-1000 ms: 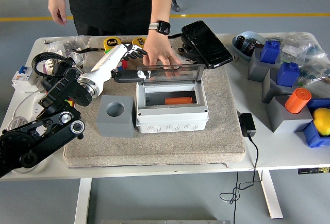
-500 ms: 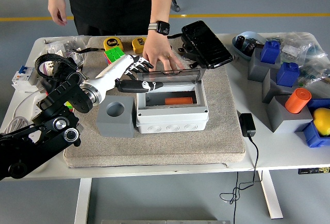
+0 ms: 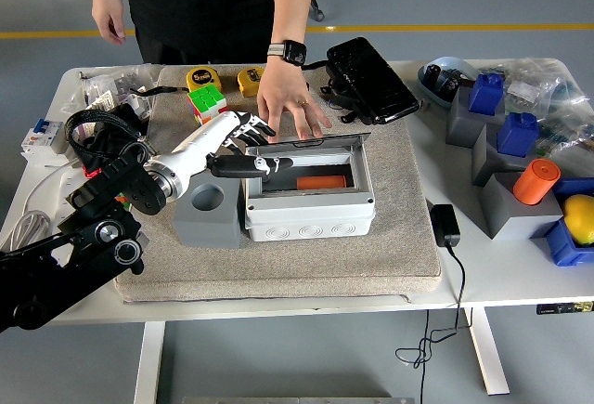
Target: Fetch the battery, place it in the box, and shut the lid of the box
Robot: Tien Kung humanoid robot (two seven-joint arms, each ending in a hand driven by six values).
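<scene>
Orange battery [image 3: 320,182] lying inside grey box [image 3: 310,209], on tan mat [image 3: 278,255]. Clear lid [image 3: 316,141] hinged up at box's far edge, tilted. Left hand [image 3: 243,147] at box's left rim, fingers loosely extended, grasping nothing. Person's hand [image 3: 292,102] resting on mat behind box.

The left hand [image 3: 243,144] covers the box [image 3: 310,202] rim's left corner. Right of its fingers, the orange battery [image 3: 321,182] shows behind the lid [image 3: 311,145]. The person is cut off above the waist.
</scene>
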